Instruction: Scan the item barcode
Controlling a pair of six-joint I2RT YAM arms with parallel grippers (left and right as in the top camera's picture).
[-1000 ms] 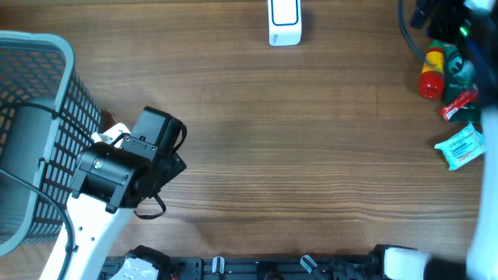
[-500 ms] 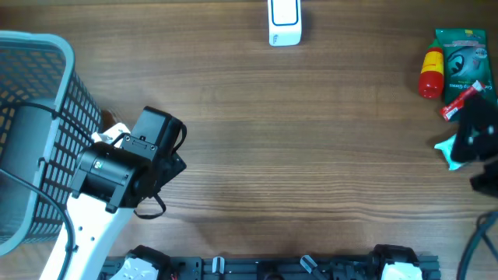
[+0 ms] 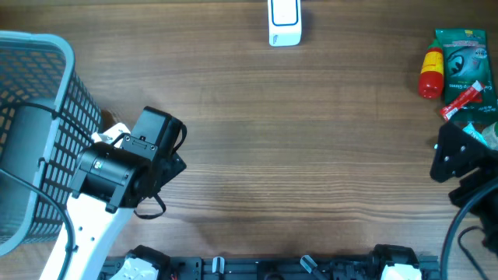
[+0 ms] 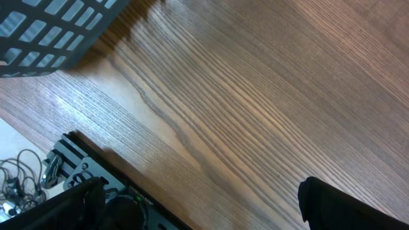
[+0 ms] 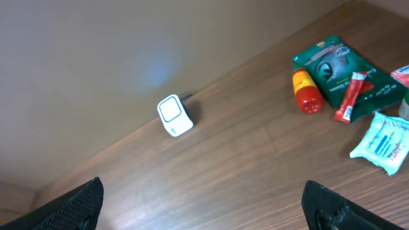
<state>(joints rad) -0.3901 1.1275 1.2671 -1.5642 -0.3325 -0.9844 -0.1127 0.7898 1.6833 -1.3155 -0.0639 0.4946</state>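
Bottle [image 3: 430, 74] in red and yellow, green pouch [image 3: 464, 47], red sachet [image 3: 461, 101] and blue wipes pack [image 5: 382, 142] lie close together on the surface [image 3: 311, 140], well to the right of the white scanner [image 3: 284, 22]. Left fingers [image 4: 335, 204] and right fingers [image 5: 80, 203] both stand wide, holding nothing, well apart from the scanner.

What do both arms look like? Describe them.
The left arm has a white link ending in a boxy black wrist housing with a small green dot and looped black cable. The right arm shows black, trailing black cables. Both have black fingers.
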